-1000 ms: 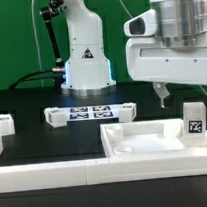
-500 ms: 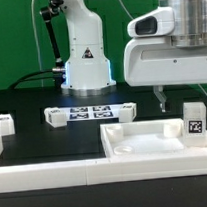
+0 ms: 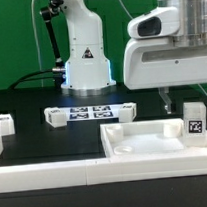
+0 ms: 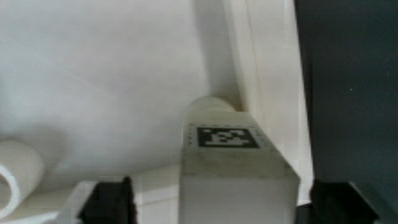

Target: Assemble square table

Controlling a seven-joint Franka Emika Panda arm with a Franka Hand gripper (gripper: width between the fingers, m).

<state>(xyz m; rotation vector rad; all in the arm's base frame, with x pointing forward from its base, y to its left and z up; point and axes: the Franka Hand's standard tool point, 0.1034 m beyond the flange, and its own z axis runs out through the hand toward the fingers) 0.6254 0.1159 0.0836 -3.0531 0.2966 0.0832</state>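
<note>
The white tabletop [image 3: 145,147] lies tray-side up at the front of the exterior view's right. One white leg [image 3: 195,120] with a tag stands upright in its near right corner. My gripper [image 3: 184,99] hangs right over that leg, with one fingertip [image 3: 164,101] showing beside it. In the wrist view the tagged leg [image 4: 222,150] sits in the tabletop's corner against the raised rim [image 4: 267,70]. My gripper [image 4: 217,202] straddles it, with a dark finger [image 4: 111,200] on each side. A narrow gap shows at both sides, so it is open around the leg.
Three more tagged legs [image 3: 5,122] [image 3: 56,117] [image 3: 125,110] stand on the black table at the back left. The marker board [image 3: 90,113] lies between two of them. The arm's base [image 3: 85,58] rises behind. A long white border bar [image 3: 46,174] runs along the front.
The gripper has stayed at the same height over the leg at the tabletop's corner, and its fingers have drawn closer together. The parts on the table have not moved.
</note>
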